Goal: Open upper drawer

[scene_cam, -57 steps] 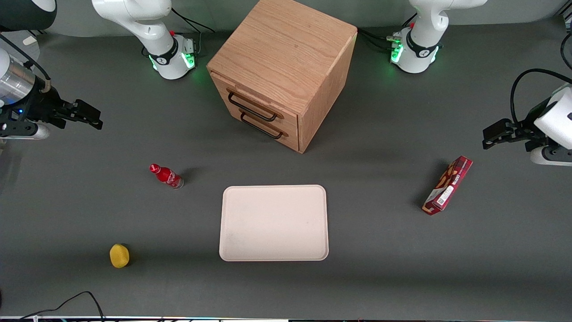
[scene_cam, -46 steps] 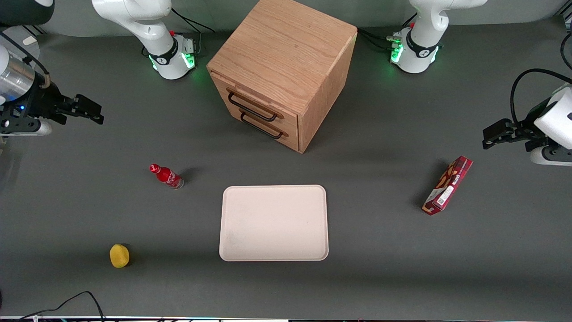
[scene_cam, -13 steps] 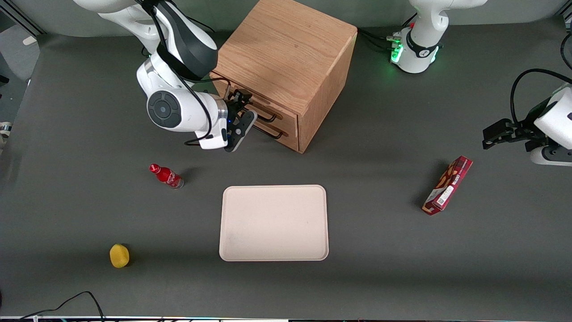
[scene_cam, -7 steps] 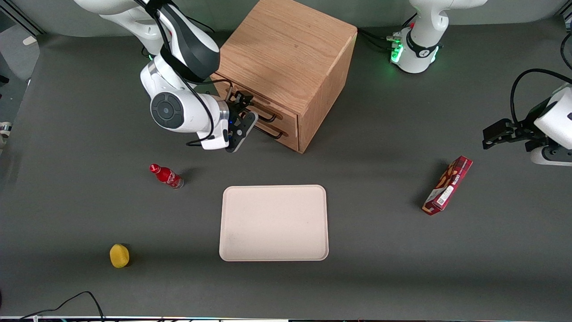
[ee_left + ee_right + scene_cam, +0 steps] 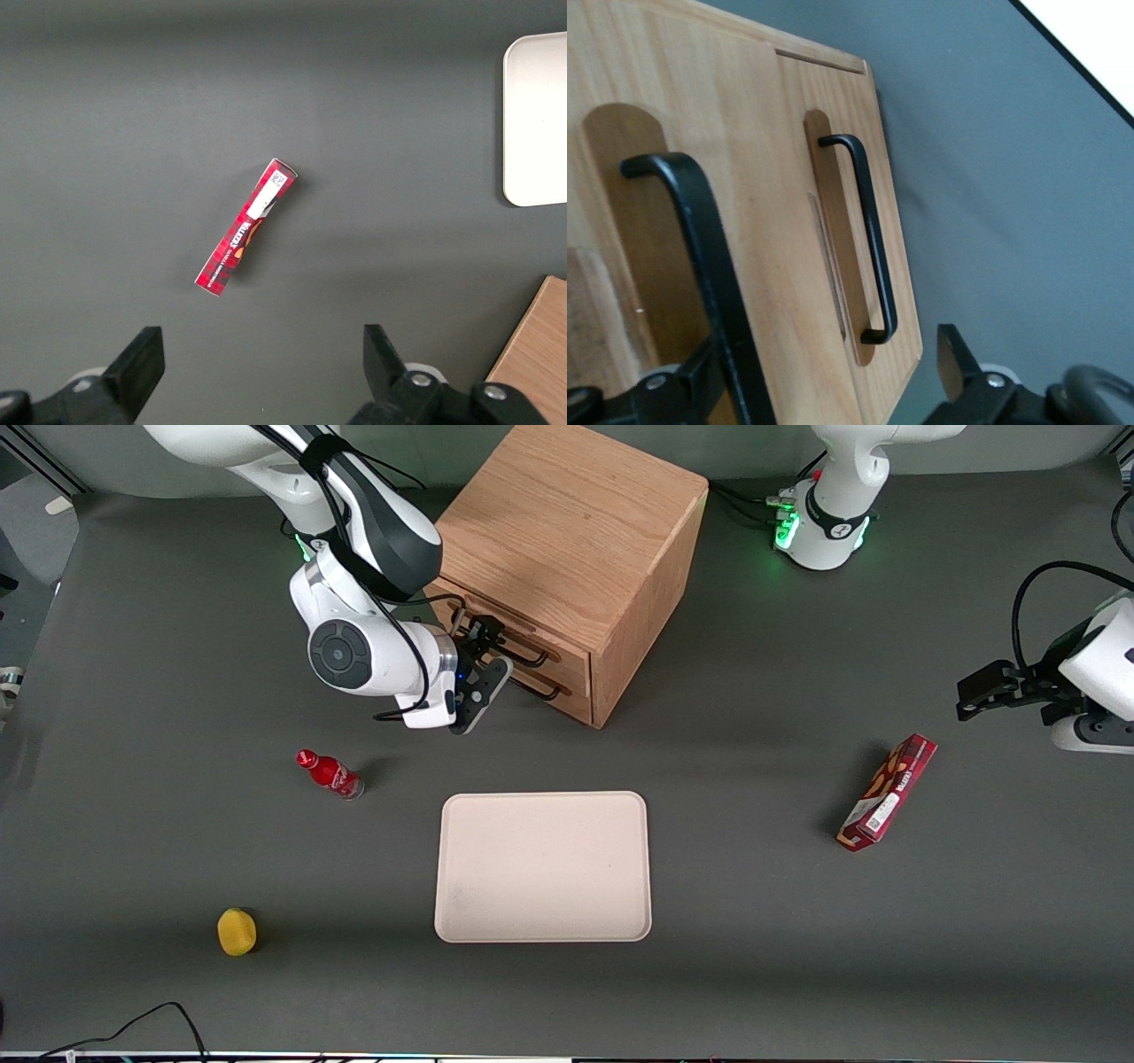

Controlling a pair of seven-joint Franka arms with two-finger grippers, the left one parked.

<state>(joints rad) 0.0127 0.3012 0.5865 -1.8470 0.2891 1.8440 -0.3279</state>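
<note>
The wooden cabinet [image 5: 567,522] stands toward the robot bases, its two drawers shut. The upper drawer [image 5: 567,652] carries a long black bar handle [image 5: 532,658]; the bottom drawer [image 5: 574,696] has its own handle [image 5: 542,689]. My right gripper [image 5: 490,652] is open and right in front of the drawer fronts, at the upper handle's height. In the right wrist view the upper drawer [image 5: 682,80] is close up. Its handle [image 5: 700,239] runs between my fingers, close against one fingertip [image 5: 700,376]. The gripper's middle [image 5: 828,390] faces the wood. The bottom handle [image 5: 873,239] lies beside it.
A white tray [image 5: 542,866] lies nearer the front camera than the cabinet. A red bottle [image 5: 330,773] and a yellow object [image 5: 236,932] lie toward the working arm's end. A red box [image 5: 888,792] lies toward the parked arm's end, also seen in the left wrist view [image 5: 246,225].
The right arm swung in from the working arm's end of the table to the cabinet front. In the last second the gripper crept a little closer to the handles, staying open.
</note>
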